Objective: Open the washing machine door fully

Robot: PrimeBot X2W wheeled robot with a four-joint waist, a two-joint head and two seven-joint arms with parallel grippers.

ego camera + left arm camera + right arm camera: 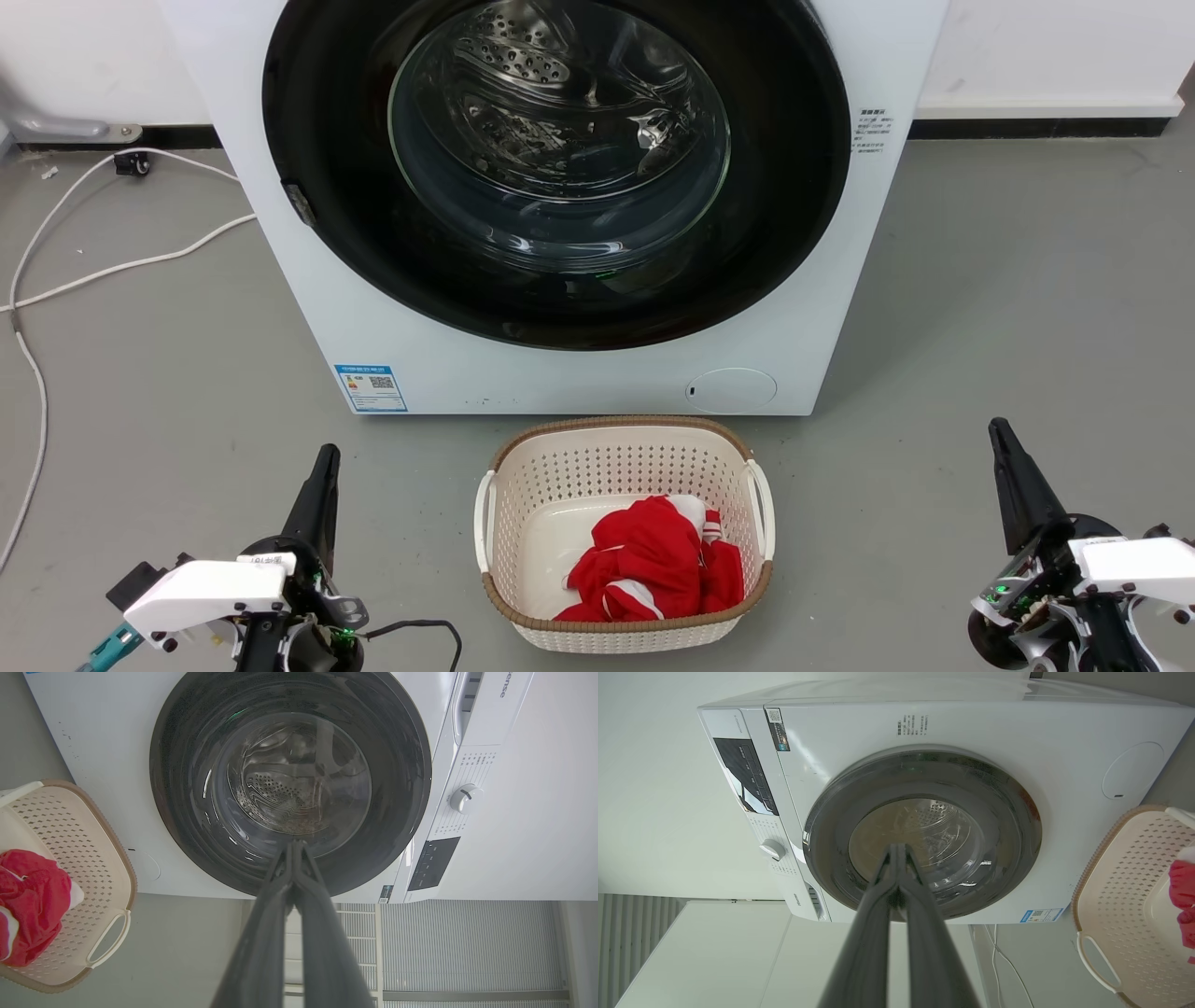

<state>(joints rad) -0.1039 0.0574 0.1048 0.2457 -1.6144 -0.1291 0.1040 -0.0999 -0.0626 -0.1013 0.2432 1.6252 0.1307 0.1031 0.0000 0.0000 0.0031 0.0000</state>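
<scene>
One washing machine (308,308) stands ahead, its top cut off by the head view's upper edge. Its one washing machine door (560,159) lies closed, flat against the front, and the top of its black rim is cut off too. A small grey piece (299,203) on the rim's left edge is hard to read; it may be a latch. Low on the machine's front are one blue label (371,387) and one round cap (731,390).

One cream basket (616,425) sits just in front of the machine, holding one red-and-white garment (653,560) whose folds hide its shape.

There are two grippers. The left gripper (326,455) and right gripper (998,429) sit well in front of the machine, each with its fingers pressed together and gripping nothing.

A white cable (187,252) trails to the machine's left.
</scene>
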